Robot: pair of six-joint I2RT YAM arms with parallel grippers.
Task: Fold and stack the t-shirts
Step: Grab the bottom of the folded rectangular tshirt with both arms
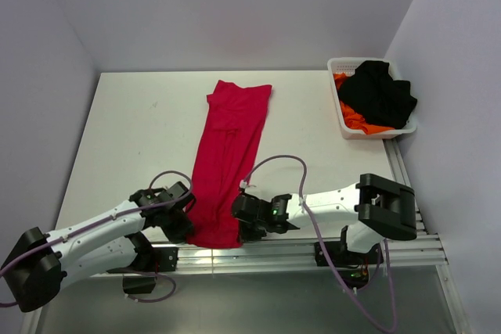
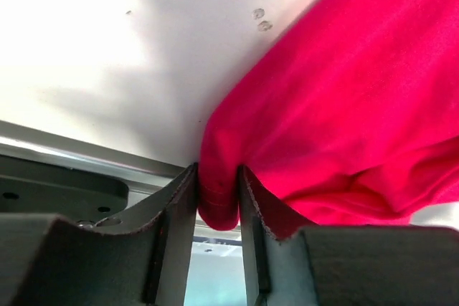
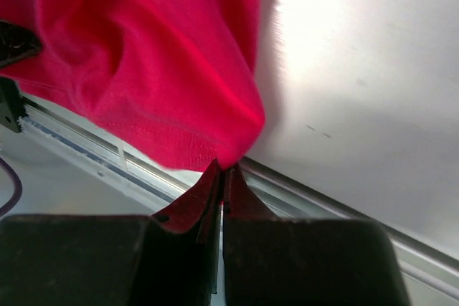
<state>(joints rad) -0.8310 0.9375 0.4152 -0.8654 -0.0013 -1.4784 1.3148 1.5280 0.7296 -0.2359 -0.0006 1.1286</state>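
A crimson-red t-shirt [image 1: 231, 146] lies as a long narrow strip down the middle of the table, its near end hanging at the front edge. At that end's left corner my left gripper [image 1: 186, 220] is closing on a thick fold of the red cloth [image 2: 219, 191], which fills the gap between its fingers. The right corner is pinched by my right gripper [image 1: 241, 228], jaws tight together on the hem [image 3: 226, 165]. A black t-shirt [image 1: 380, 95] and an orange t-shirt [image 1: 356, 119] lie heaped in the basket.
The white lattice basket [image 1: 344, 127] stands at the table's far right corner. A metal rail [image 1: 313, 248] runs along the front edge under both grippers. Grey walls close in the table at the back and both sides.
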